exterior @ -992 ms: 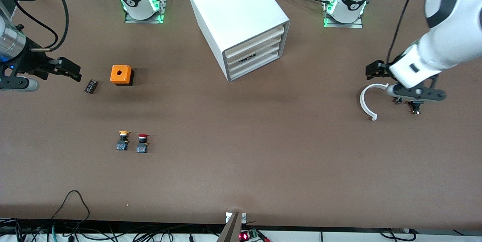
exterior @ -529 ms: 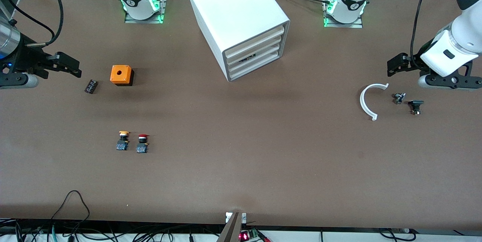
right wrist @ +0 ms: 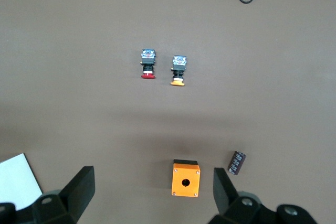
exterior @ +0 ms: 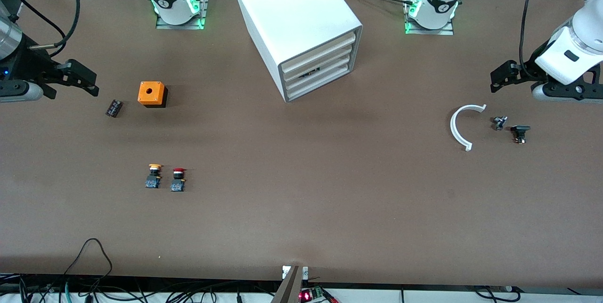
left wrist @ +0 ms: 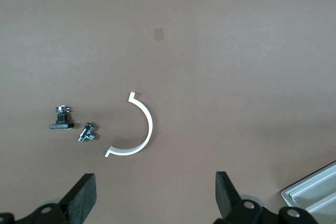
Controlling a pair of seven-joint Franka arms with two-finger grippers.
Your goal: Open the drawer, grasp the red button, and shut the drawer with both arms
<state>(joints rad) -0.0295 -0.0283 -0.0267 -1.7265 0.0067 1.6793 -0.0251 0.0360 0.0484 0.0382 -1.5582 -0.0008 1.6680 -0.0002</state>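
Cabinet (exterior: pixel 301 20) mid-table, middle drawer (exterior: pixel 316 71) shut: light, slides easily, best hooked at front edge. Left gripper (left wrist: pixel 152 195) spread above bracket (exterior: pixel 461 126); right gripper (right wrist: pixel 149 192) spread above orange box (exterior: pixel 151 94). Red button (exterior: pixel 178 179) nearer camera: tiny, rigid, pinch body.

The left end effector (exterior: pixel 500 77), a second ago high above the table, near the white curved piece (exterior: pixel 459 126) in the front view and hiding the small metal part (exterior: pixel 499 122), has lifted and drawn back toward the left arm's end of the desk (exterior: pixel 301 218). That part and the black clip (exterior: pixel 519 132) beside it now show uncovered. The right end effector (exterior: pixel 85 79) has pulled away slightly from the dark cylinder (exterior: pixel 113 108), toward the right arm's end and a little up in the front view.
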